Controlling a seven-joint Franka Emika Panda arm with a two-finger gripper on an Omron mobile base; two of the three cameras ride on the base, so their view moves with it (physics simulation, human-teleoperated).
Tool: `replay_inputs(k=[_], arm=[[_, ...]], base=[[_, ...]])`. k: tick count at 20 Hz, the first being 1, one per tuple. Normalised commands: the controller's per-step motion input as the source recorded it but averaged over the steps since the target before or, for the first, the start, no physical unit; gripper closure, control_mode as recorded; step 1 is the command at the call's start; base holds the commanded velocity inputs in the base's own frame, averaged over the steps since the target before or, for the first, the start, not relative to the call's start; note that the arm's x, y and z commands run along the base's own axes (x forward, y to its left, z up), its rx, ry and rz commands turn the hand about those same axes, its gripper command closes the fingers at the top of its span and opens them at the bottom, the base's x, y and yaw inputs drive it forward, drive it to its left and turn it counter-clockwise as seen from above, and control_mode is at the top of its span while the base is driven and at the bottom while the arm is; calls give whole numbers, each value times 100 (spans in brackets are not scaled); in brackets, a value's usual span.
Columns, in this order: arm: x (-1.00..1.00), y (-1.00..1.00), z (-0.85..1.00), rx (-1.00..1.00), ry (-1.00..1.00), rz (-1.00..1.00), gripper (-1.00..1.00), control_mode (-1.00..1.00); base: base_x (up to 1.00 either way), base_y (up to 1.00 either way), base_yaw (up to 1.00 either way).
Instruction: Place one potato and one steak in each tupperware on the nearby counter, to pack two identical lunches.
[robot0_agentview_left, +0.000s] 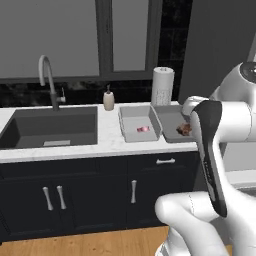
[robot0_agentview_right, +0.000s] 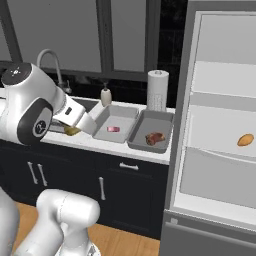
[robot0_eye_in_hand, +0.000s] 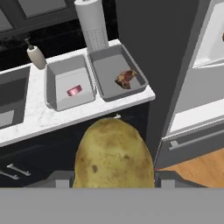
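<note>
**Mia:** Potato (robot0_eye_in_hand: 114, 154) first! It is big and brown, right at the bottom of the hand view. Where is it?

**Ben:** It sits between the two dark fingertips (robot0_eye_in_hand: 61, 180) of the gripper (robot0_eye_in_hand: 113, 181). The gripper is clamped on it, up in the air in front of the black cabinets (robot0_agentview_left: 75, 190).

**Mia:** What comes next, a bit further off?

**Ben:** The counter (robot0_agentview_left: 107, 142). It is white stone. Two grey tupperware boxes stand on it, side by side and touching. The left tupperware (robot0_eye_in_hand: 70, 83) has a small pink steak (robot0_eye_in_hand: 74, 90) in it. The right tupperware (robot0_eye_in_hand: 118, 72) has a darker, red-brown steak (robot0_eye_in_hand: 125, 78) in it.

**Mia:** Is a potato in either box?

**Ben:** No, not yet.

**Mia:** What is left of the boxes?

**Ben:** A dark sink (robot0_agentview_left: 50, 127) set into the counter, with a curved tap (robot0_agentview_left: 47, 80) behind it.

**Mia:** And at the back?

**Ben:** A soap bottle (robot0_agentview_left: 108, 99) and a paper towel roll (robot0_agentview_left: 162, 86) stand by the wall.

**Mia:** What is on the right?

**Ben:** An open fridge (robot0_agentview_right: 220, 150). Another potato (robot0_agentview_right: 245, 140) lies on a shelf inside, well apart from the boxes.
</note>
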Motion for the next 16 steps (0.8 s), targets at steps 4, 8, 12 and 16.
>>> replay_inputs(k=[4,8,12,16], arm=[[100,53,-45,0,-1,0,100,-100],[100,48,-38,3,0,0,100,-100],[100,23,-23,2,2,2,100,-100],[100,7,-13,0,4,4,100,-100]], base=[[0,0,0],[0,0,0],[0,0,0],[0,0,0]])
